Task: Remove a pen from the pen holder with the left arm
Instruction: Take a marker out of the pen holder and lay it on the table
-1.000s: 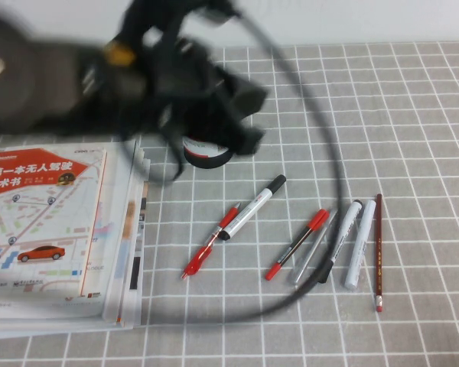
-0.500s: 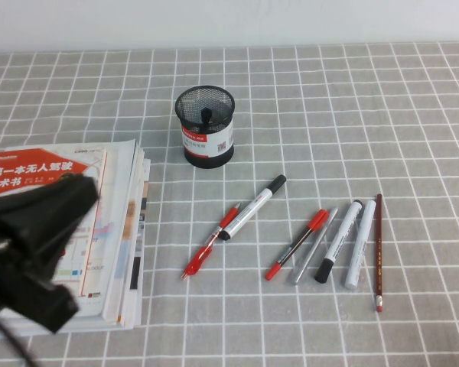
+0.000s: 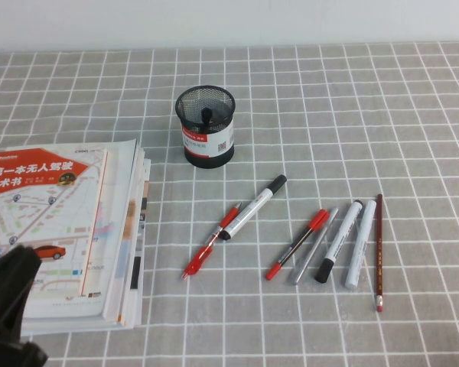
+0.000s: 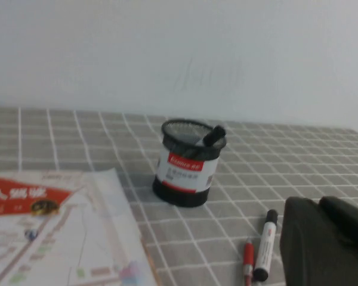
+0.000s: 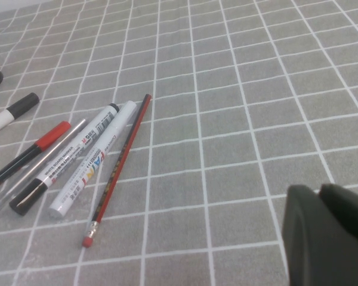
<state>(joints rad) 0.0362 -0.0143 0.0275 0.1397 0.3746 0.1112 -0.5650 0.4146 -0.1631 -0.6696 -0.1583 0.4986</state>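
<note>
The black mesh pen holder (image 3: pixel 205 130) stands upright at the middle back of the table, with one black-capped pen (image 3: pixel 206 116) left inside it. In the left wrist view the holder (image 4: pixel 188 164) and that pen (image 4: pixel 213 136) lie well ahead of my left gripper (image 4: pixel 319 202), which is shut on nothing. In the high view only a dark part of the left arm (image 3: pixel 8 313) shows, at the near left corner. A black-capped white marker (image 3: pixel 252 206) and a red pen (image 3: pixel 209 245) lie on the cloth in front of the holder. My right gripper (image 5: pixel 319 189) is shut and empty, low over the cloth.
A stack of books and magazines (image 3: pixel 61 222) fills the near left. To the right lie a red pen (image 3: pixel 297 243), a silver pen (image 3: pixel 314 246), two white markers (image 3: pixel 350 243) and a dark red pencil (image 3: pixel 379 248). A white wall closes the back.
The left arm has swung away from above the pen holder, down to the near left corner. The holder now shows in full. The pens on the cloth have not moved.
</note>
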